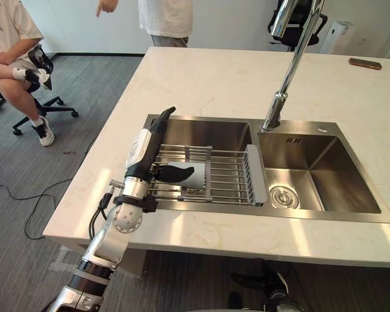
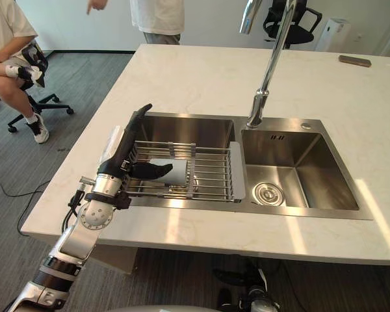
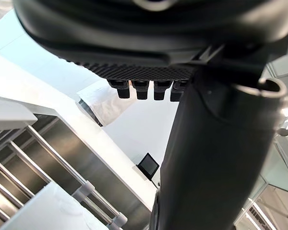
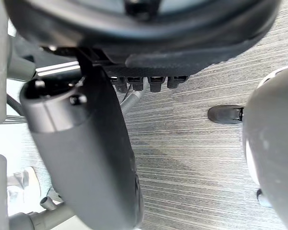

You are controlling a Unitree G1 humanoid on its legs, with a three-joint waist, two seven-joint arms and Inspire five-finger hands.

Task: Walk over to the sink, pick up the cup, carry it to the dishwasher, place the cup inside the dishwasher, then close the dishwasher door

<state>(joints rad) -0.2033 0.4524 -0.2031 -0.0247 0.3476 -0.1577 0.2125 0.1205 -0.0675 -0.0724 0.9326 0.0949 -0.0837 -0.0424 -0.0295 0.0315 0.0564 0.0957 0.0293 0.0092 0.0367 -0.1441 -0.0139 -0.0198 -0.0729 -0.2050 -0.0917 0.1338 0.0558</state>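
Stainless-steel wire rack (image 1: 229, 177) across the sink's left basin (image 1: 208, 133) is where the white cup (image 1: 196, 175) is laid sideways, and the left hand (image 1: 145, 151) is held beside it, fingers (image 1: 161, 125) released and straight, thumb reached across it, apparently readied for a grasp.

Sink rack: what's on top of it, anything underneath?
A white cup lies on its side on the wire rack over the left basin, with the left hand beside it, thumb across it and fingers straight. Cup and hand cover the basin floor beneath them.
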